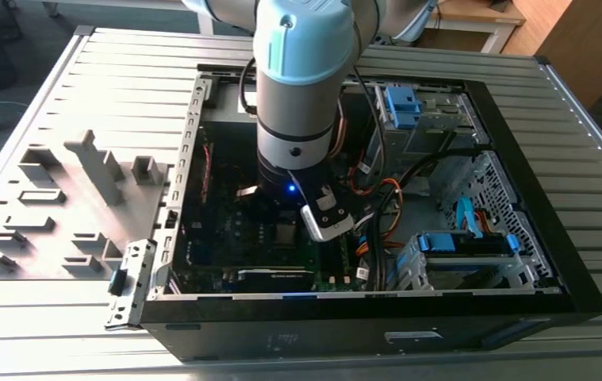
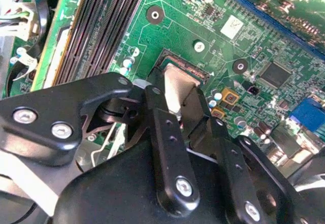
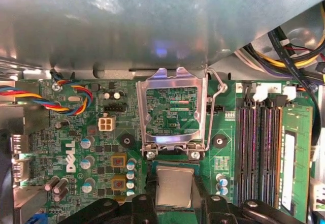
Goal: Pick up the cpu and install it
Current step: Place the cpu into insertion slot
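The arm (image 1: 298, 95) reaches down into the open case (image 1: 554, 294) on the ribbed surface (image 1: 57, 95), over the board (image 3: 101, 148) in the half of the case toward the exterior view's left. In both wrist views the cpu (image 3: 174, 186) sits between the 2 fingers (image 2: 160, 122), which press on 2 opposite edges and pinch it. It is at the socket (image 2: 175, 61), just beside the latch frame (image 3: 175, 109), which stands flipped open with its lever (image 3: 216, 107) raised. I judge the pick-up done and the install step in hand – seating would call for the chip square to the socket and a gentle, level descent, since a tilt could bend contacts. Whether the cpu touches the socket or hangs just above it I cannot tell – the fingers cover its near edge and the socket's sides. Its corner mark cannot be made out, and in the exterior view chip and socket show only as a small pale square.
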Controlling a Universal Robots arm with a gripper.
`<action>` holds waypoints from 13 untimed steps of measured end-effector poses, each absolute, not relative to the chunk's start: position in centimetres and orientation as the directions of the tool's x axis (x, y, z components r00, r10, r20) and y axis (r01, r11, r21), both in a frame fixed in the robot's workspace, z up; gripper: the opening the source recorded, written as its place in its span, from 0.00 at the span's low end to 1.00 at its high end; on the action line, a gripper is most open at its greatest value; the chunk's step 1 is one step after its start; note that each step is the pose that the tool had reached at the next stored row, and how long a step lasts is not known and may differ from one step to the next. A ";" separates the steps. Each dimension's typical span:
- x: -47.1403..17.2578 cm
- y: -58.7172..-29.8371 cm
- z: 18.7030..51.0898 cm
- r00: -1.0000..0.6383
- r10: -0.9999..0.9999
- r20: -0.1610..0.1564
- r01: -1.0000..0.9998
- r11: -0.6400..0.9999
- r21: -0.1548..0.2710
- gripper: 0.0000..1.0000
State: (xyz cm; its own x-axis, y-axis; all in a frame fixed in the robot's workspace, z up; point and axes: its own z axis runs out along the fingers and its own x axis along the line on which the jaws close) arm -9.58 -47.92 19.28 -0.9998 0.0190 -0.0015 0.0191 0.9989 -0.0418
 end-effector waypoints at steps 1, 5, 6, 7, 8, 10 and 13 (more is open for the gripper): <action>-9.6 -47.9 19.3 -1.000 0.019 -0.002 0.019 0.999 -0.042 0.38; -9.6 -47.9 19.2 -1.000 0.019 -0.002 0.019 0.999 -0.041 0.38; -9.6 -47.9 19.2 -1.000 0.019 -0.002 0.019 0.999 -0.041 0.38; -9.6 -47.9 19.2 -1.000 0.019 -0.002 0.019 0.999 -0.041 0.38; -9.6 -47.9 19.2 -1.000 0.019 -0.002 0.019 0.999 -0.041 0.38; -9.6 -47.9 19.2 -1.000 0.019 -0.002 0.019 0.999 -0.041 0.38; -9.6 -47.9 19.2 -1.000 0.019 -0.002 0.019 0.999 -0.041 0.46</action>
